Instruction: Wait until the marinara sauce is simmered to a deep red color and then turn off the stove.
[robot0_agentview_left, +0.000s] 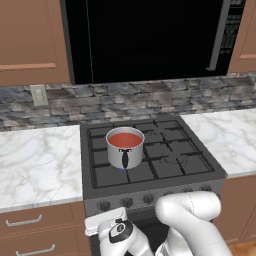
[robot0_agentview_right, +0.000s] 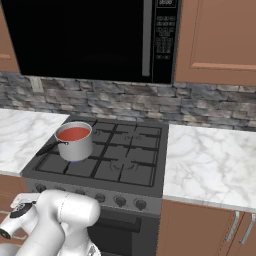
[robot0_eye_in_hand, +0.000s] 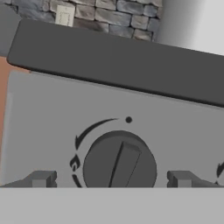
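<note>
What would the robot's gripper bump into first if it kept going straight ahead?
Most likely the round dark knob on the stove front. The open gripper points right at it, with one fingertip on each side of the knob. How much gap is left is hard to judge.

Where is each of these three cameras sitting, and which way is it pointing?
Left base view: behind the arm on its left, looking down at the stove and the pot of marinara sauce; white arm at lower right.
Right base view: behind on its right, same stove and pot; arm at lower left.
Hand view: on the hand, close to a front knob, open gripper fingertips either side.
Both base views share stove, pot, sauce.
</note>
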